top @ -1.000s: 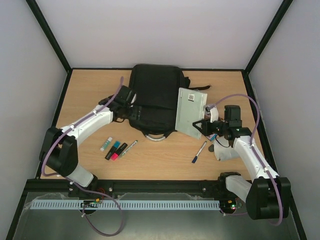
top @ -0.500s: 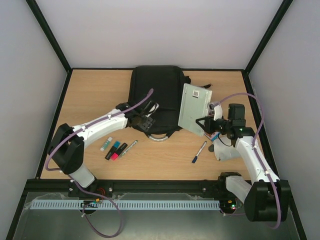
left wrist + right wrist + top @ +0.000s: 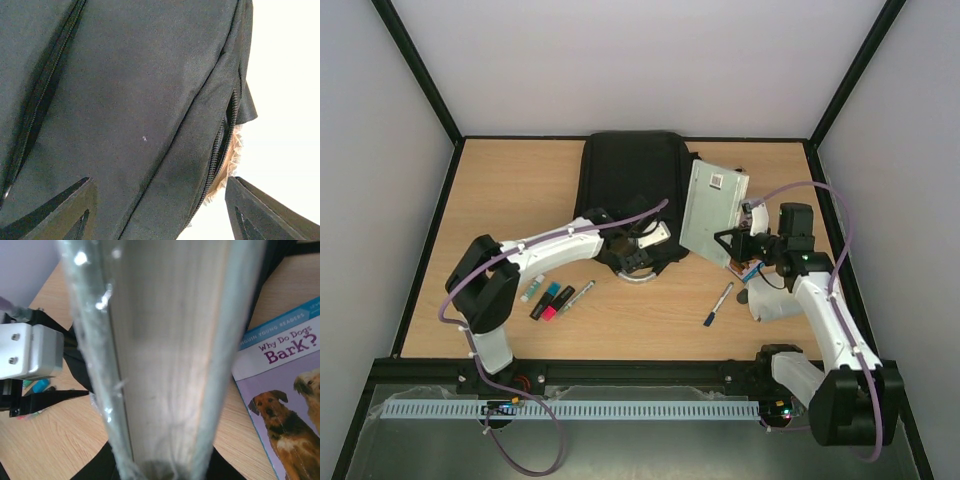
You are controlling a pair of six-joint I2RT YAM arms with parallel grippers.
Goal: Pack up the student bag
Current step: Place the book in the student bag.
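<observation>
The student bag [image 3: 628, 185], black with zips, lies at the table's back middle, its grey handle [image 3: 642, 277] toward me. My left gripper [image 3: 642, 248] hovers open over the bag's near end. In the left wrist view its fingers [image 3: 60, 210] straddle the black fabric and a side zip [image 3: 220, 150], one finger off the bag's edge. My right gripper [image 3: 730, 243] is shut on a grey plastic-wrapped book [image 3: 713, 210], held tilted up beside the bag's right side. The right wrist view shows that book [image 3: 165, 355] edge-on.
A pen [image 3: 718, 303] lies near the front right. Several markers [image 3: 552, 299] lie near the front left. A purple "Why Do Dogs Bark?" book [image 3: 287, 390] lies on the table under the right arm. The left arm stretches across in front of the bag.
My left arm has swung right from the bag's left side to its near end by the handle. My right gripper has raised and shifted the grey book slightly rightward.
</observation>
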